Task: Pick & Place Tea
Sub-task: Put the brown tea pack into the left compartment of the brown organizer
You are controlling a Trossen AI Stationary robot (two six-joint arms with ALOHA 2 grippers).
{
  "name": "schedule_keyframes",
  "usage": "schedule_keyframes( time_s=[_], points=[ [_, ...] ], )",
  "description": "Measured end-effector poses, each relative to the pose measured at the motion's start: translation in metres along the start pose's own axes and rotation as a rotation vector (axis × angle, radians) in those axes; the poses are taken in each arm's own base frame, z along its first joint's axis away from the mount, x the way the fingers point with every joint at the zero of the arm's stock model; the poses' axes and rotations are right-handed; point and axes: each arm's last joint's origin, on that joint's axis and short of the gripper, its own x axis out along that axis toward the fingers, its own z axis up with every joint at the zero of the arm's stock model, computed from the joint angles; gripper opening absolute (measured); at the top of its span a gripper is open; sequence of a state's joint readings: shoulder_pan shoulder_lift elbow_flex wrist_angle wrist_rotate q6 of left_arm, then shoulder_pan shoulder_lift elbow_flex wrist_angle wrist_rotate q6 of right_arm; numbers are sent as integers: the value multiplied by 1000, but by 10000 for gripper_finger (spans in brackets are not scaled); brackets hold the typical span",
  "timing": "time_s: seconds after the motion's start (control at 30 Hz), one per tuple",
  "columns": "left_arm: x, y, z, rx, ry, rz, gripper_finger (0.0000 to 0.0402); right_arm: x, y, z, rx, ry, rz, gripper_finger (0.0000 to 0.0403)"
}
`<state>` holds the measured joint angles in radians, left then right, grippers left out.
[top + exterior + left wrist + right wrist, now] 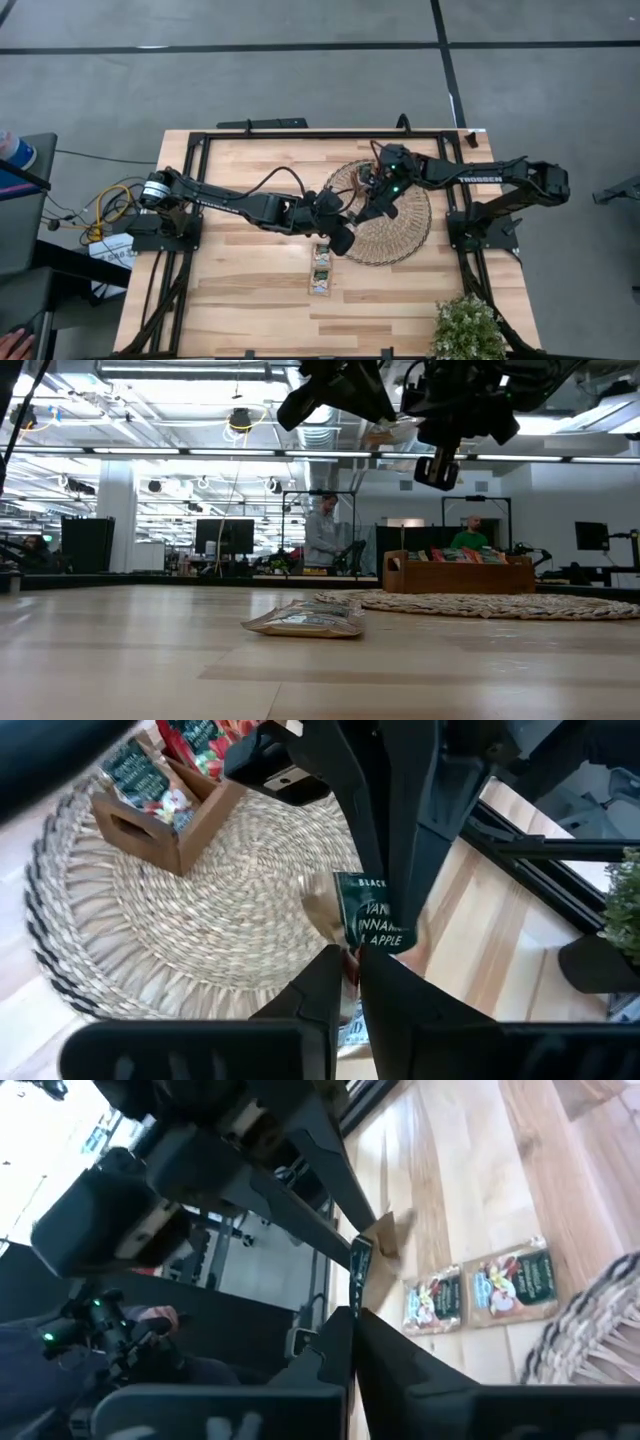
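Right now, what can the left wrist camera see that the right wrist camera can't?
Only the left wrist view shows the wooden tray and the plant. Only the right wrist view shows two loose sachets lying flat on the table. Both show the wicker mat and the held sachet, pinched by the left gripper and the right gripper together.

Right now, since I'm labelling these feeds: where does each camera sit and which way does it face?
High: overhead, looking straight down on table; left gripper and right gripper meet.
Low: tabletop height, level toward room; arms overhead.
Left wrist: past own fingers at sachet, mat.
Right wrist: past own fingers at sachet.
Shared: both wrist views show that sachet.
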<state>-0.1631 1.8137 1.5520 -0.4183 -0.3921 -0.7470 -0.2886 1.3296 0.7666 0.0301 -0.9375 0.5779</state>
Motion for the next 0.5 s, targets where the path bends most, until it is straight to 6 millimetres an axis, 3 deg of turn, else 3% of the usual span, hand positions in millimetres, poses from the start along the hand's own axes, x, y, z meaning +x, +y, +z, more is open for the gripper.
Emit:
schedule_keyframes(
  time_s=[0.27, 0.5],
  points=[
    [0, -1, 0, -33, 18, -20, 43, 0, -4, -5, -1, 20, -64, 1],
    [0, -1, -1, -34, 25, -28, 126, -1, -9, -11, -24, 32, -157, 0]
  ],
)
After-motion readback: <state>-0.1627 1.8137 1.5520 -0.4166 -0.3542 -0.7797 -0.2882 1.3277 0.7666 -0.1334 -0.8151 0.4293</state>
